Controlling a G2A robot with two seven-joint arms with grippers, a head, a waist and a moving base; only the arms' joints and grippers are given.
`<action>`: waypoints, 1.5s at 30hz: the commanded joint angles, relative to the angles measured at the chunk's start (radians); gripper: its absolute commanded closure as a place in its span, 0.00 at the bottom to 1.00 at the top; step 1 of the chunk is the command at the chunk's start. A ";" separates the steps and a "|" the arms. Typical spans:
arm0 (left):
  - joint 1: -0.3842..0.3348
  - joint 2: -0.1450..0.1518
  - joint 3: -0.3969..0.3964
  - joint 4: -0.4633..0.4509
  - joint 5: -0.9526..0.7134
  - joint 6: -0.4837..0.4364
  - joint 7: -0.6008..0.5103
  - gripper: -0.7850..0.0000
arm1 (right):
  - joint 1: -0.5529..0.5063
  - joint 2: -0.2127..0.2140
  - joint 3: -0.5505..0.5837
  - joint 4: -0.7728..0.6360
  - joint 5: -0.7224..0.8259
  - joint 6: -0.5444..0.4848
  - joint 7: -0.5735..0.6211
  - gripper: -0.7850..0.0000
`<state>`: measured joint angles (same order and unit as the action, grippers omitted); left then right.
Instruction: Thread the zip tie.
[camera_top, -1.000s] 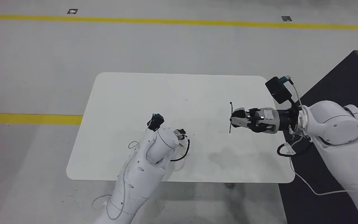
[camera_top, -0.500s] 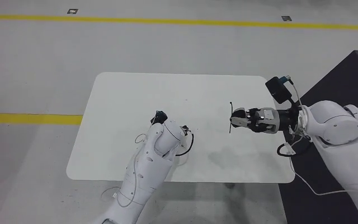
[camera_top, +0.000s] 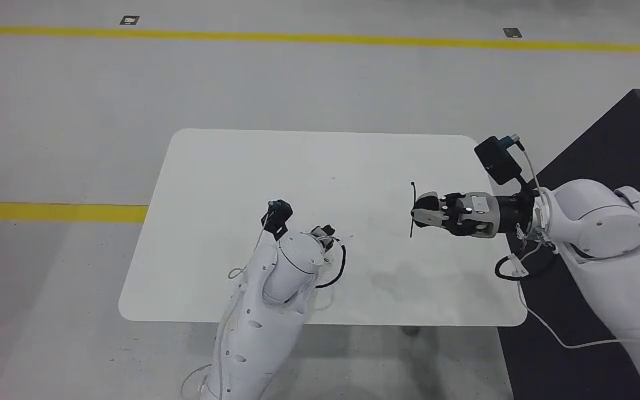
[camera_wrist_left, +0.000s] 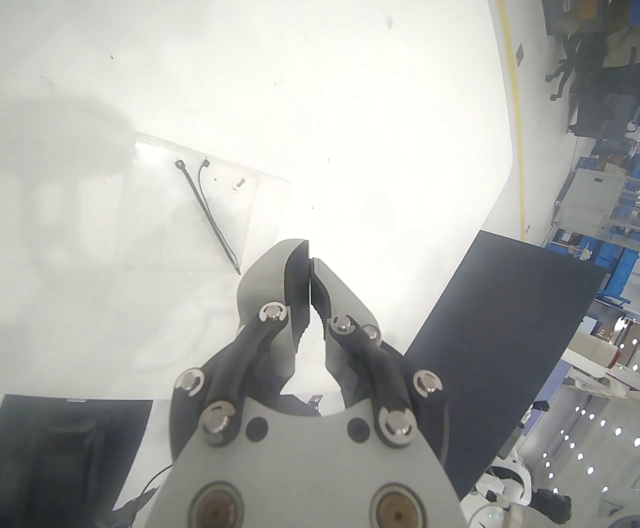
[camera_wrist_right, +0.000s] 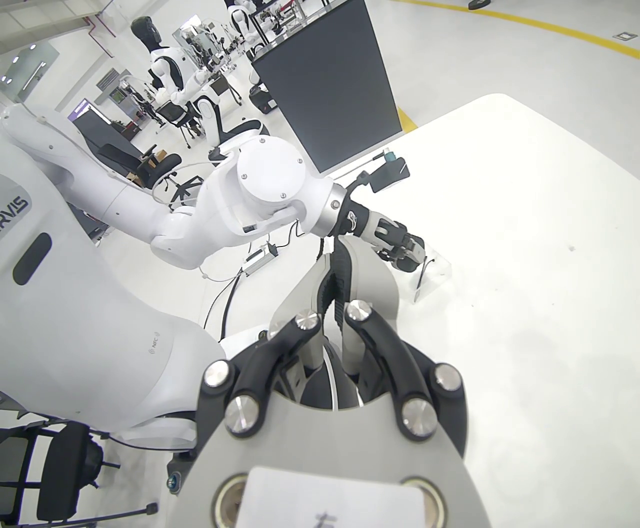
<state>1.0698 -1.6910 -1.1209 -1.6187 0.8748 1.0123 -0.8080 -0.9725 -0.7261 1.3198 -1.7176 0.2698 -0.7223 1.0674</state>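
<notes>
Closest to me, the left gripper (camera_wrist_right: 334, 255) hangs over the near half of the table (camera_top: 230, 180). I've got its claw pressed together, pad flat against pad.

Moving out to mid-table, there's the right gripper, on the side where the dark panel (camera_top: 615, 135) stands. Its claw is pressed together too, the two pads meeting right at the tips.

Just in front of the left gripper is the zip tie (camera_wrist_left: 207, 215), black and thin, lying slantwise on a clear stand (camera_wrist_left: 250, 210). The head end points away from the gripper. The pointed end runs back to the stand's corner, just beside the outer edge of one finger. Touching or not, I can't tell from here. From the top view a thin dark line crosses just ahead of the right gripper's fingertips.

The two grippers sit well apart, with bare white tabletop between them.

Out past the table's far edge I've got grey floor (camera_top: 100, 120) and a yellow line (camera_top: 300, 38) running across it.
</notes>
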 joint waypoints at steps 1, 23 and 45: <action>0.000 0.000 0.000 0.001 0.000 0.000 0.000 1.00 | 0.000 0.000 0.000 0.000 0.000 0.000 0.000 1.00; -0.097 -0.076 -0.063 0.195 0.111 0.000 0.000 1.00 | 0.000 0.000 0.000 0.000 0.000 0.000 0.000 1.00; -0.069 -0.161 -0.102 0.135 0.187 0.000 0.000 1.00 | 0.000 0.000 0.000 0.000 0.000 0.000 0.000 1.00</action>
<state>1.0012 -1.8518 -1.2228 -1.4839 1.0624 1.0123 -0.8081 -0.9725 -0.7261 1.3198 -1.7176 0.2698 -0.7223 1.0674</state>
